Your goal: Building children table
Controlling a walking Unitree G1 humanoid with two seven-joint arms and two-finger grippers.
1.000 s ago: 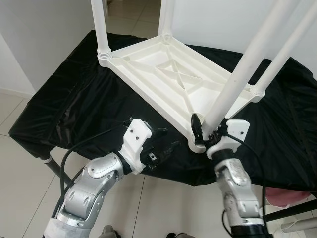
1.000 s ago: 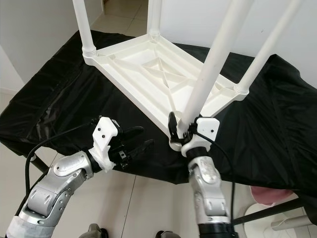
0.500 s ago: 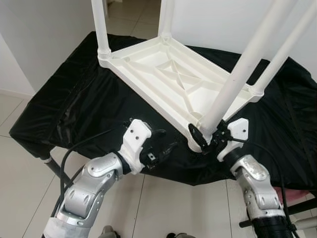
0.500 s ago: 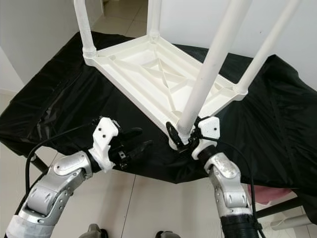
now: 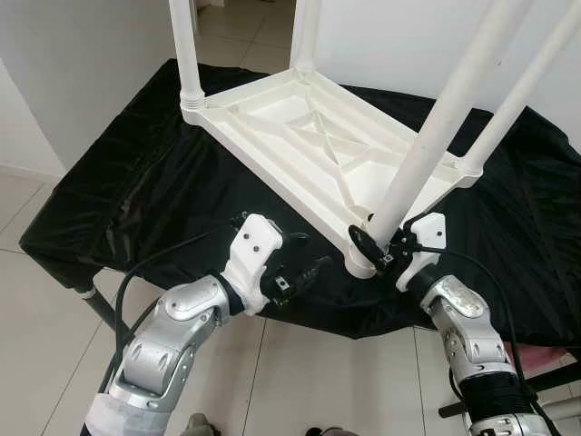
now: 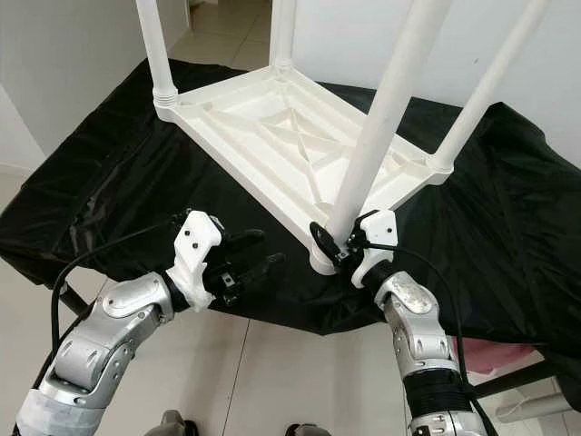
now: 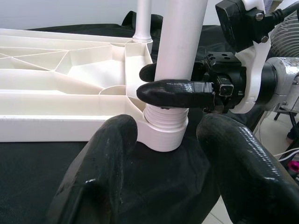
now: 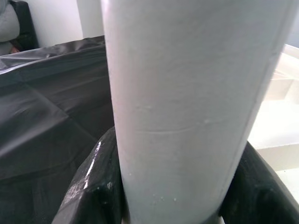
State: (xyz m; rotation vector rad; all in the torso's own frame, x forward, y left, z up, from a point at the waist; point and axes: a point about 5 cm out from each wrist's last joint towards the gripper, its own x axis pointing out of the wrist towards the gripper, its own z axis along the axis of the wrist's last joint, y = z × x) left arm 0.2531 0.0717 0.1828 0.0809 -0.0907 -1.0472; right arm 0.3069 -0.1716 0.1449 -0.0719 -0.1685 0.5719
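A white plastic children's table (image 5: 309,136) lies upside down on a black-covered table (image 5: 136,182), with its legs pointing up. My right gripper (image 5: 377,241) is shut around the near leg (image 5: 427,136), just above its threaded socket (image 7: 163,135) at the near corner. The right wrist view has that leg (image 8: 187,93) between the black fingers (image 8: 93,186). My left gripper (image 5: 309,259) hangs open at the cloth's front edge, a little left of that corner, with nothing between its fingers (image 7: 98,186). It points at the socket and at the right gripper (image 7: 173,81).
Three more white legs stand at the far-left corner (image 5: 184,45), the far corner (image 5: 304,32) and the right corner (image 5: 517,100). The black cloth drapes over the front edge above a tiled floor (image 5: 36,363). A pink object (image 5: 567,359) sits low on the right.
My right forearm has swung outward to the right while its gripper stays on the near leg, which now stands slightly more upright. The left gripper has barely moved.
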